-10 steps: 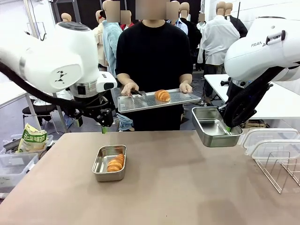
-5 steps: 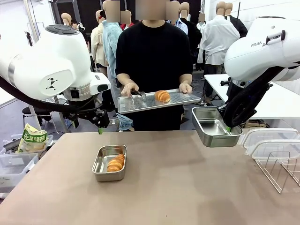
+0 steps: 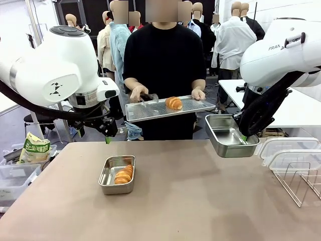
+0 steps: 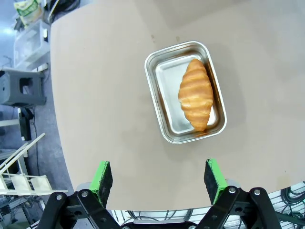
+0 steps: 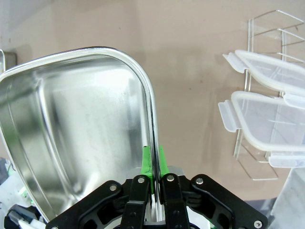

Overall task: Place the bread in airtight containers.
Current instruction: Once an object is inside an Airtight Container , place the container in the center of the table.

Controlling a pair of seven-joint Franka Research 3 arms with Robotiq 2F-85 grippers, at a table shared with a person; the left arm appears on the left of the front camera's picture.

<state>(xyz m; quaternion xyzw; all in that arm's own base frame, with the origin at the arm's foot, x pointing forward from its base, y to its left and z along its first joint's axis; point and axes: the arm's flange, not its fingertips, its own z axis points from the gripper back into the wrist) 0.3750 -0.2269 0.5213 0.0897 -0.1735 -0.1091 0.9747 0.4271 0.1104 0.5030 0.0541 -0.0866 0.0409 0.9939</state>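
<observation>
Golden-brown croissant (image 3: 174,102) lies far-left of our rectangular steel tub (image 3: 228,138).
Right pincer (image 5: 152,164) pinches its rim; left pincer (image 4: 157,174) spread.

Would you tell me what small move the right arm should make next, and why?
Probably ease the empty container slightly toward the tray. The right pincer is shut on its wall, it hangs just below the tray's end, and the person's hand holds tongs beside the croissant there.
</observation>
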